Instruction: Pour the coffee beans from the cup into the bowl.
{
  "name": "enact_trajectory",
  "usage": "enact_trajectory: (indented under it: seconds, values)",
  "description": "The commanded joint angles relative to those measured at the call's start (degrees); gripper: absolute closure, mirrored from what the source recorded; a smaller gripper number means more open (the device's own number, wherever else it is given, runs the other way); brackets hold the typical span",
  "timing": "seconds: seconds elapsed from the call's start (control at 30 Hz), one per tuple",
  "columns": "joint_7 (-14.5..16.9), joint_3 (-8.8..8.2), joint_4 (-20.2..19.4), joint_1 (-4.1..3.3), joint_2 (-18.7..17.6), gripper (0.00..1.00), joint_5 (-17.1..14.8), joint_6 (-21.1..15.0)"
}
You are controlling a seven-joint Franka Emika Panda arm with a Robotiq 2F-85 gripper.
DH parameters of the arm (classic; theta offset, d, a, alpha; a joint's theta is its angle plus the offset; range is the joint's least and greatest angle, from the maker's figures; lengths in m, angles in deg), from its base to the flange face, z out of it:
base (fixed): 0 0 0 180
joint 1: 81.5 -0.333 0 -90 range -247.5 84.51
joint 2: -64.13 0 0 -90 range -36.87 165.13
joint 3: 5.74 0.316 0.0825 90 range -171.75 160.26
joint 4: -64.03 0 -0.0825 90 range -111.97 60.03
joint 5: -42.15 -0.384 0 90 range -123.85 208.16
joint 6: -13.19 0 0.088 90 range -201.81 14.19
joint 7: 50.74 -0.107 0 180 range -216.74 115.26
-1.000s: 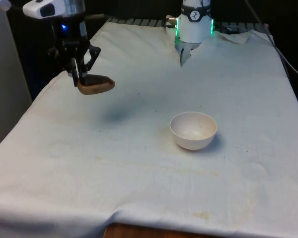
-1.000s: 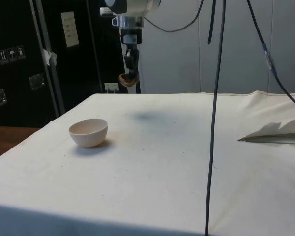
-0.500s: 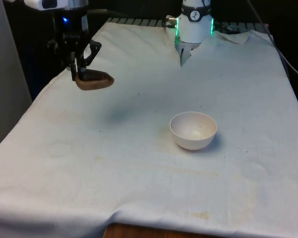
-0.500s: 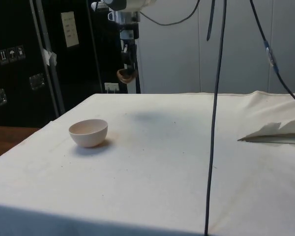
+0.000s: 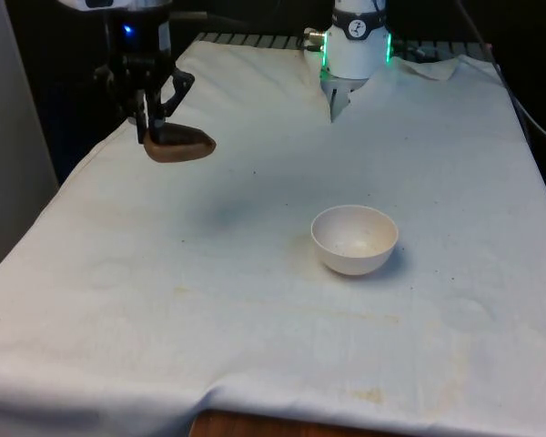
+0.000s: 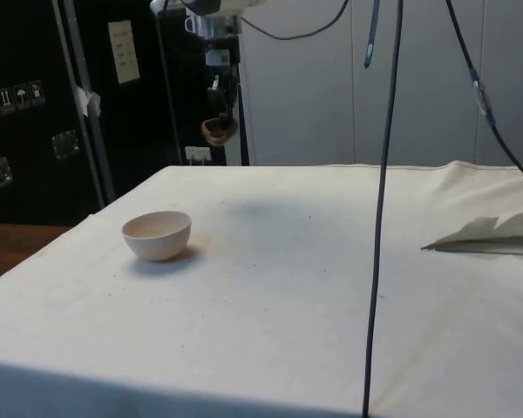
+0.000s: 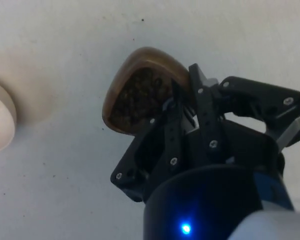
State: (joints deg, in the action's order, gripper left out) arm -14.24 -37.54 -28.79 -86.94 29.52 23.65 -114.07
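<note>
Since a second ago the gripper (image 5: 149,135) has carried the brown cup (image 5: 179,146) a little higher and slightly toward the front view's right, while the white bowl (image 5: 354,238) has stayed where it was on the white cloth (image 5: 255,300). Nothing stands on the cloth between cup and bowl; a few dark specks dot the fabric, faint yellowish stains run near the bowl and the near edge, and a fold of cloth lifts at the far end of the table by the robot's base. In the side view a black cable (image 6: 382,209) hangs down across the picture in front of the table, well apart from the bowl (image 6: 157,234) and from the cup (image 6: 218,130), which there hangs against the dark cabinets above the table's far edge. From the front the cup looks like a low brown shell held level well above the cloth, at the front view's left and well apart from the bowl. The wrist view looks into the cup (image 7: 142,90) and shows it full of dark coffee beans (image 7: 140,95), with the bowl's rim (image 7: 1,122) at the edge of the picture. The fingers (image 7: 177,125) are closed on the cup's rim, one inside and one outside the wall. The arm's last links point straight down, the gripper (image 6: 218,96) vertical above the cup
</note>
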Motion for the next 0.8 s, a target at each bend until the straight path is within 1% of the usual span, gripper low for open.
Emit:
enact_trajectory:
  seconds: [0.0, 0.07, 0.1, 0.13, 0.37, 0.4, 0.43, 0.67, 0.7, 0.73, 0.77]
  values:
    - [-0.8, -0.34, -0.46, -0.57, 0.29, 1.0, 0.4, -0.34]
    - [-1.43, -0.17, -0.46, -0.69, 0.29, 1.0, 0.52, -0.29]
    - [-0.69, 0.17, 0.0, -0.11, 0.0, 1.0, 0.11, 0.0]
    - [-1.78, -0.11, -0.52, -0.69, 0.34, 1.0, 0.63, -0.29]
    - [-4.53, 0.69, -0.46, -0.86, 0.4, 1.0, 1.03, -0.17]
    - [-3.84, 1.09, 0.0, -0.29, 0.06, 1.0, 0.63, 0.0]
    - [-4.93, 0.8, -0.46, -0.86, 0.4, 1.0, 1.09, -0.17]
    - [-7.51, 1.38, -0.4, -1.15, 0.46, 1.0, 1.49, -0.17]
    - [-6.88, 1.83, 0.0, -0.57, 0.11, 1.0, 1.03, 0.0]
    - [-7.85, 1.43, -0.4, -1.2, 0.46, 1.0, 1.6, -0.17]
    - [-8.14, 1.49, -0.4, -1.26, 0.46, 1.0, 1.72, -0.17]
